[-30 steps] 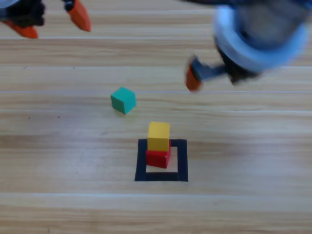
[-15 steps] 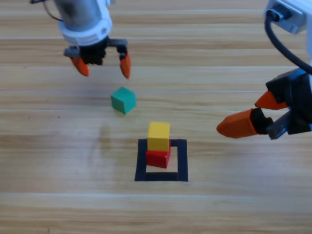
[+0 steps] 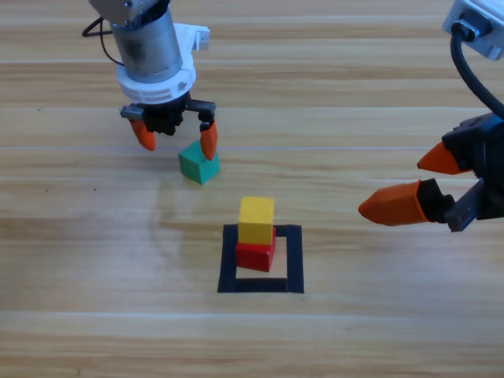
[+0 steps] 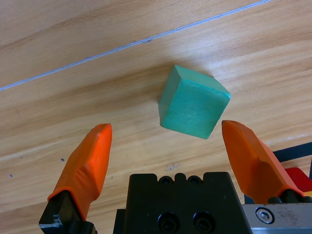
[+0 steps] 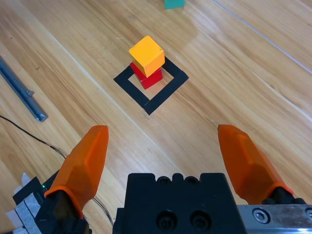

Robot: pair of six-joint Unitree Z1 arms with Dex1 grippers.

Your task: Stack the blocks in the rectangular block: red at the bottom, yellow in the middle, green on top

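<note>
A wooden table [image 3: 354, 331] fills every view. Its surface is light honey-brown wood with fine grain running across the overhead picture from left to right. Thin pale seam lines [image 3: 315, 148] divide the top into long planks lying side by side. The light is bright and even, with a soft sheen on the wood and faint, blurred shadows. In the right wrist view, the edge of the table area shows a narrow grey metal rail [image 5: 22, 90] lying at a slant, a thin dark cable [image 5: 34, 139] trailing over the wood, and a small pale striped part [image 5: 22, 212] in the bottom corner. No walls, floor or windows are visible.
</note>
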